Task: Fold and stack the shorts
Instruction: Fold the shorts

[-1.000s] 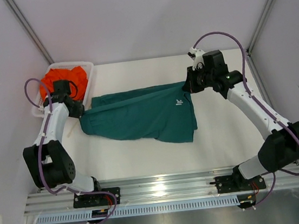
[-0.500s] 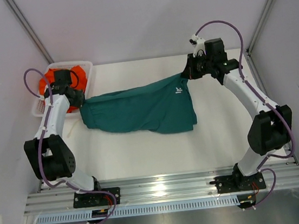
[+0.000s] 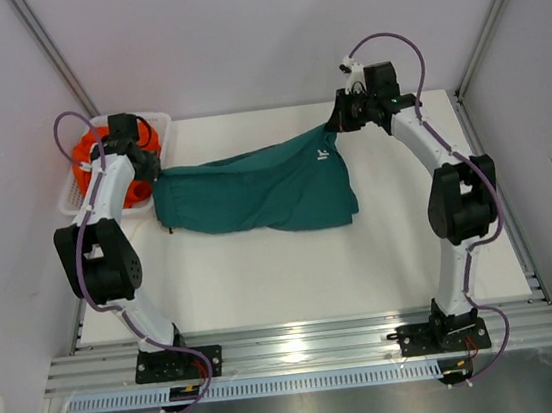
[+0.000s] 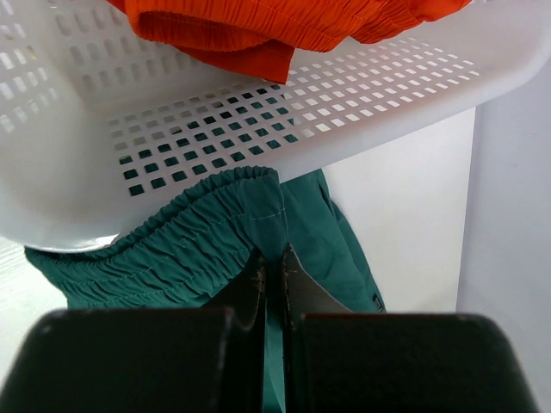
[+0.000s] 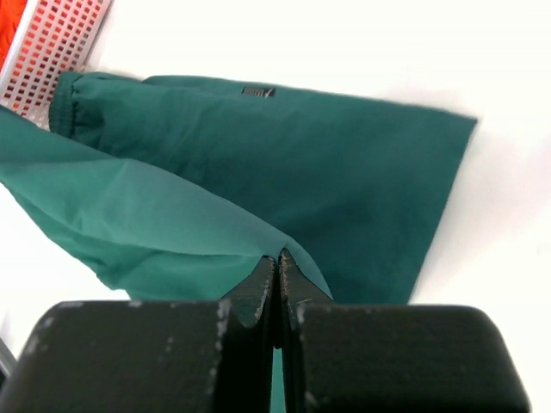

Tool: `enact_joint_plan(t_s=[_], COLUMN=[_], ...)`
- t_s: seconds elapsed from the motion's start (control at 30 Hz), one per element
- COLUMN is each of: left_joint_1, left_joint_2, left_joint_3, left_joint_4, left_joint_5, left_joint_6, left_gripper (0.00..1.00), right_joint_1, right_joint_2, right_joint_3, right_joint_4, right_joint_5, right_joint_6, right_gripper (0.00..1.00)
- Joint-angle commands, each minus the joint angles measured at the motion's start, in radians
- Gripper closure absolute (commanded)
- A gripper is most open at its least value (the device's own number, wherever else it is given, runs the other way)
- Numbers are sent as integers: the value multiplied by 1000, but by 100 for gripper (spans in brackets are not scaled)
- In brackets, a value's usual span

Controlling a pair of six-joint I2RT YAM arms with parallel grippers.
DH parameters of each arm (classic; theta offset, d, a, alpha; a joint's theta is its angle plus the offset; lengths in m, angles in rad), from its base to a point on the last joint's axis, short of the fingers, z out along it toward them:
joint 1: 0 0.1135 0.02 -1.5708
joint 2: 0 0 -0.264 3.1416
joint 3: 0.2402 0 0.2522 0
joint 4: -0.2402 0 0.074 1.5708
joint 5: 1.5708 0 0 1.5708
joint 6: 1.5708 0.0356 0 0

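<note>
Our left gripper point(image 4: 274, 258), at nine o'clock of the table point(image 3: 265, 278) beside the white basket point(image 4: 344, 95), is clamped on the elastic waistband of the teal shorts point(image 3: 254, 189). The orange shorts point(image 4: 258, 26) lie bunched in that basket, untouched. The teal pair spans the middle, lifted and stretched, toward our right gripper point(image 5: 277, 258) at one o'clock, pinched onto its other end. We judge the task barely begun: a fold under way, nothing stacked.

Robotics lab test cell: a left arm point(image 3: 97, 269) and right arm point(image 3: 462, 199) are standing bolted to an aluminium rail point(image 3: 313, 343) behind the left claw point(image 3: 154, 171) and right claw point(image 3: 334, 124), while bare pale panels point(image 3: 255, 38) and metal struts point(image 3: 54, 52) are enclosing the white tabletop point(image 3: 265, 278) beyond them.
</note>
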Motion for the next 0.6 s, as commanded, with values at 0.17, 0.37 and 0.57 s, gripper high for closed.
enact_joint_plan(t_s=[0.17,0.37,0.57], left_joint_1=[-6,-4,-3], left_joint_2=[39,68,25], left_joint_3=[42,48,48], left_joint_4=[137,196,160], left_joint_5=[-37,-32,-64], left_joint_6=[-62,-23,-3], left_gripper=[100,25,1], right_joint_1=[-20,-37,-83], right_joint_2=[252,520,522], right_joint_3=[263,608,624], right_joint_4=[221,149,132], right_joint_5=[-66,8,39], right_joint_6=[69,150,205], right_gripper=[100,38,13])
